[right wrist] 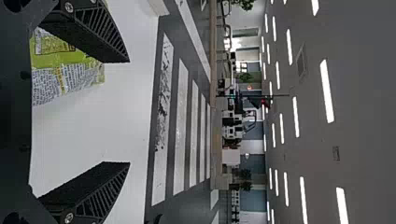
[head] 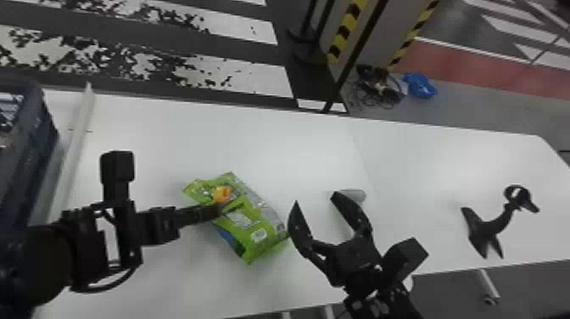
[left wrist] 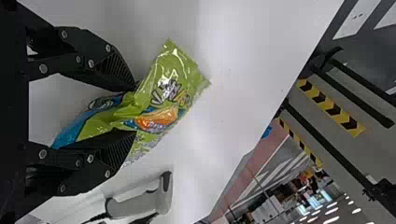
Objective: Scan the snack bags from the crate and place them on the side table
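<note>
In the head view, I have my left hand (head: 222,206) at the green snack bag (head: 258,220), over the white table (head: 203,135). The bag is between my two hands, and I cannot tell if it touches the table. My right hand (head: 315,198) is spread, with nothing between its fingers. The grey scanner (head: 357,195) lies on the table, partly behind one finger of this hand. Farther to the right stands a black stand (head: 492,227). The dark blue crate (head: 32,161) is at the left edge.

In the left wrist view, my left hand (left wrist: 135,110) is pinching the bag; the green film is bunched between the two fingers, and a corner with orange print comes out past the tips.

In the right wrist view, the fingers of my right hand (right wrist: 129,112) are wide apart. The bag is partly hidden behind one of them, its small-print side visible.
</note>
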